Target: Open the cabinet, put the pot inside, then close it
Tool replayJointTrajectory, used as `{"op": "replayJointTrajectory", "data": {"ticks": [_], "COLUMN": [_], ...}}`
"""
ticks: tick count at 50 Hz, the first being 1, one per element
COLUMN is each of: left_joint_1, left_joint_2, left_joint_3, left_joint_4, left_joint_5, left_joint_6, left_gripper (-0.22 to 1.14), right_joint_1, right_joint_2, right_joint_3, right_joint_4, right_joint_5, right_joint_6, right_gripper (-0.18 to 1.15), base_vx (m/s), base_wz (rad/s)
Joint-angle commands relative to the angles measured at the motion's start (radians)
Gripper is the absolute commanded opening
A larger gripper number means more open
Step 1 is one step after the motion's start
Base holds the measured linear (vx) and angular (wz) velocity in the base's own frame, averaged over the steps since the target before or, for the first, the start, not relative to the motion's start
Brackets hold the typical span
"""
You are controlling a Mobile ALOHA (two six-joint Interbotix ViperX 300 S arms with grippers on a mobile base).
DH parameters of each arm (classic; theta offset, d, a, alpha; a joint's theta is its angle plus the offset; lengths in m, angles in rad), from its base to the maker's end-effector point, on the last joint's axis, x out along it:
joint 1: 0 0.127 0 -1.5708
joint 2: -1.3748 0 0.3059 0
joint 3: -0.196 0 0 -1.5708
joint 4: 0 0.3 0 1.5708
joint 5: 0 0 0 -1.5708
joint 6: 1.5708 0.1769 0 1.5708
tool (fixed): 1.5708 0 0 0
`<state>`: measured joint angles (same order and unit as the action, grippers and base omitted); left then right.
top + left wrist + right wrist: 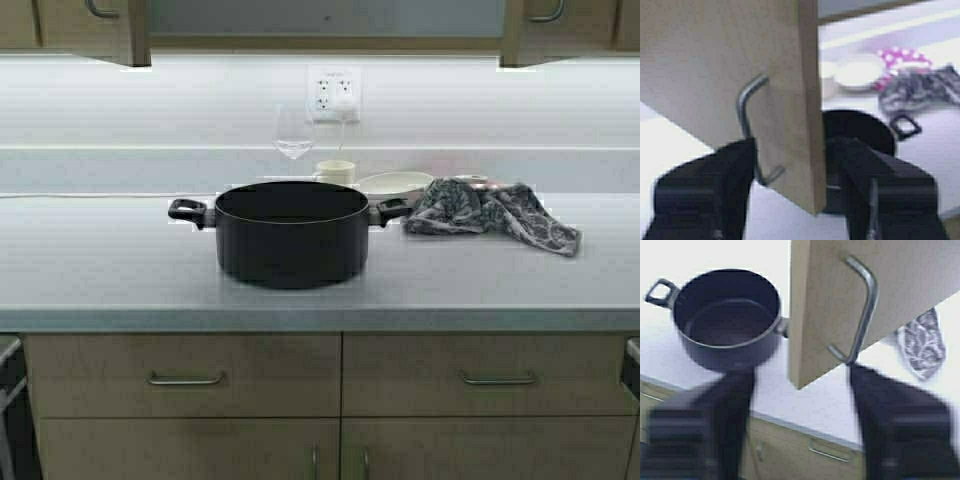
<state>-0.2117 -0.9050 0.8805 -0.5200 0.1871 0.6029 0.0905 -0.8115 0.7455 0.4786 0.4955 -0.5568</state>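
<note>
At the counter's [120, 270] middle stands the pot [291, 232], apart from the patterned cloth [490, 212], bowl [395, 183] and mug [335, 171] behind it. Above, the cabinet [120, 30] is open: the left end effector [790, 165] straddles one door's edge, fingers spread wide; the right end effector [800, 390] likewise brackets the other door by its handle [862, 310].

A: Report any legible text, labels, brand marks, numbers or signs.

B: None can be read in any view. The wall outlet [334, 94] above the pot [291, 233] carries no readable marking. The pot's wall is plain matte black. The patterned cloth [490, 213] to the right of the pot shows a print only, no lettering.

A: Cabinet door [730, 70] faces?

B: Plain wood grain, no labels.
</note>
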Motion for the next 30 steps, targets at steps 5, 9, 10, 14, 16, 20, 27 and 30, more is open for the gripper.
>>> {"op": "replayJointTrajectory", "data": {"ticks": [5, 9, 10, 14, 16, 20, 27, 30], "left_joint_1": [-0.06, -0.135, -0.158, -0.244, -0.285, -0.36, -0.43, -0.433], "left_joint_2": [-0.005, 0.021, 0.032, 0.091, 0.129, 0.215, 0.368, 0.431], "left_joint_3": [-0.038, -0.051, -0.052, -0.066, -0.077, -0.106, -0.184, -0.221], "left_joint_4": [-0.008, -0.008, -0.008, -0.008, -0.008, -0.008, -0.008, -0.006], "left_joint_5": [0.008, -0.015, -0.028, -0.103, -0.144, -0.221, -0.31, -0.33], "left_joint_6": [-0.049, -0.06, -0.06, -0.066, -0.067, -0.071, -0.071, -0.069], "left_gripper": [-0.07, -0.07, -0.04, 0.07, 0.06, 0.03, 0.02, 0.02], "right_joint_1": [0.144, 0.249, 0.276, 0.37, 0.405, 0.442, 0.44, 0.437], "right_joint_2": [0.02, 0.04, 0.048, 0.095, 0.127, 0.206, 0.356, 0.411], "right_joint_3": [-0.023, -0.026, -0.026, -0.044, -0.061, -0.109, -0.202, -0.245], "right_joint_4": [0.023, 0.025, 0.023, 0.021, 0.021, 0.021, 0.021, 0.02], "right_joint_5": [-0.052, -0.132, -0.158, -0.265, -0.305, -0.337, -0.357, -0.376], "right_joint_6": [0.034, 0.037, 0.037, 0.037, 0.037, 0.038, 0.037, 0.037], "right_gripper": [-0.03, -0.05, -0.01, 0.11, 0.11, 0.08, 0.07, 0.07], "base_vx": [-0.01, -0.02, -0.02, -0.01, 0.0, 0.0, 0.0, 0.0], "base_wz": [0.0, 0.01, 0.01, 0.01, 0.0, 0.0, 0.0, 0.0]}}
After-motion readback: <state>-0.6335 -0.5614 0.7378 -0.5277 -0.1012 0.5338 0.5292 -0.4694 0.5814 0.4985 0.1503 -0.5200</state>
